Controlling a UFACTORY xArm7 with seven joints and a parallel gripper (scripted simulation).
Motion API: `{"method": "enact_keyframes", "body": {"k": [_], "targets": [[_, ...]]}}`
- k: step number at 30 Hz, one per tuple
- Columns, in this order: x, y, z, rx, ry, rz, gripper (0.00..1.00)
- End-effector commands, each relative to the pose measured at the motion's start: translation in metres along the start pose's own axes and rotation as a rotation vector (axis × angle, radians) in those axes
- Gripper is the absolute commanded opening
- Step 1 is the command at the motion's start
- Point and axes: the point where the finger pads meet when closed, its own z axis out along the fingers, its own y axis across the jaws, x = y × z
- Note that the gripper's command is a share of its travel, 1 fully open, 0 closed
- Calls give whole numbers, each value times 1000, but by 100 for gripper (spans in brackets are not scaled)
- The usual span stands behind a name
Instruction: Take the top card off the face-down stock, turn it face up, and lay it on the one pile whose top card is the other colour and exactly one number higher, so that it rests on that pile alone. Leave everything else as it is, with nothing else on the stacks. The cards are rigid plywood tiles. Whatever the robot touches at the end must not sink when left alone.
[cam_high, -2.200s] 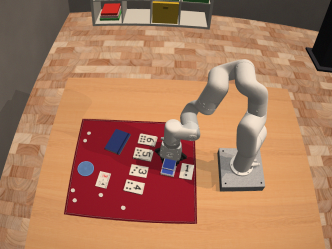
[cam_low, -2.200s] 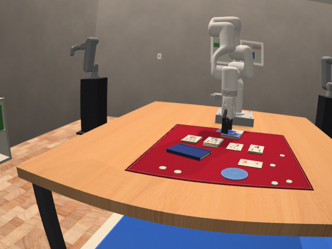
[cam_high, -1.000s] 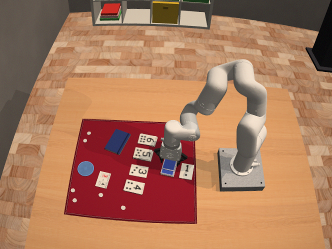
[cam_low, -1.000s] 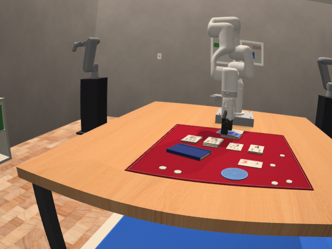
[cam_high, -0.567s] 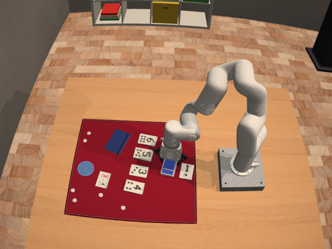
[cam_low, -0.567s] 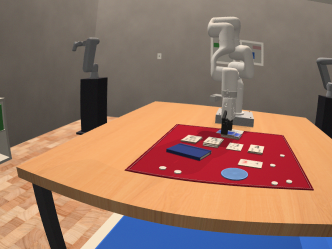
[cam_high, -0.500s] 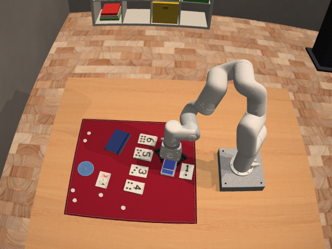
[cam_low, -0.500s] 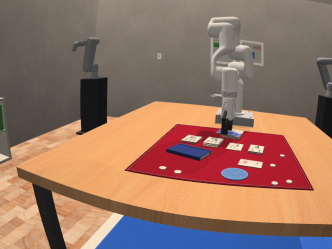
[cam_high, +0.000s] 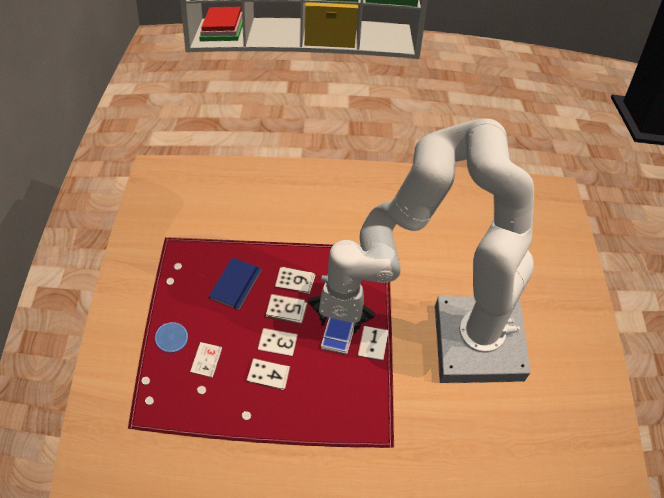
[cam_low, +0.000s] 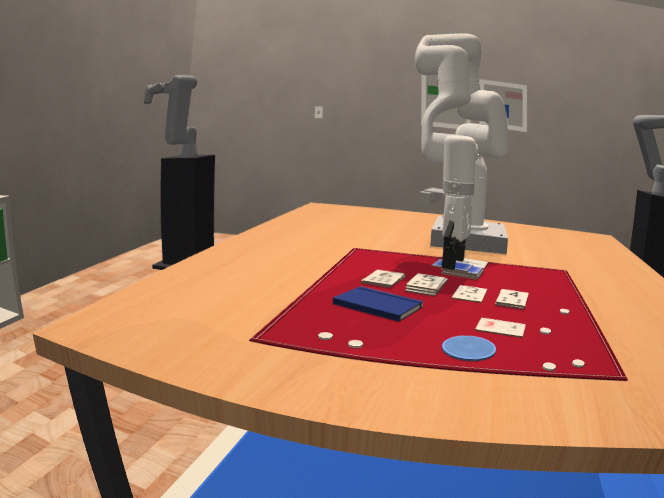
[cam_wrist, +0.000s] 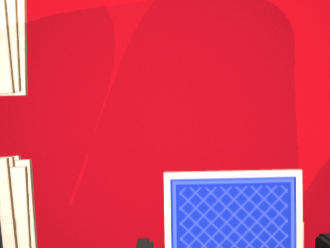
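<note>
We judged the stiff, thin blue-backed plywood stock card (cam_wrist: 232, 212) best pinched by its edges, seemingly straddled by our open, empty black gripper (cam_high: 338, 316).

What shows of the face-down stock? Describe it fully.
The face-down stock is a short, uneven stack of rigid tiles on the red mat, between the 3 pile and the 1 card. Its top shows a blue lattice back with a white border and pale edges. The open end effector straddles it, holding nothing.
</note>
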Motion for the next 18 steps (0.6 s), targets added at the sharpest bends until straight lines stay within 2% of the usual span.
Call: {"method": "enact_keyframes", "body": {"k": [1, 3, 9, 18], "targets": [[0, -2, -1, 4, 0, 0, 87], [5, -4, -9, 6, 2, 2, 87], [38, -3, -59, 5, 2, 2, 87], [41, -1, -63, 3, -6, 0, 87]]}}
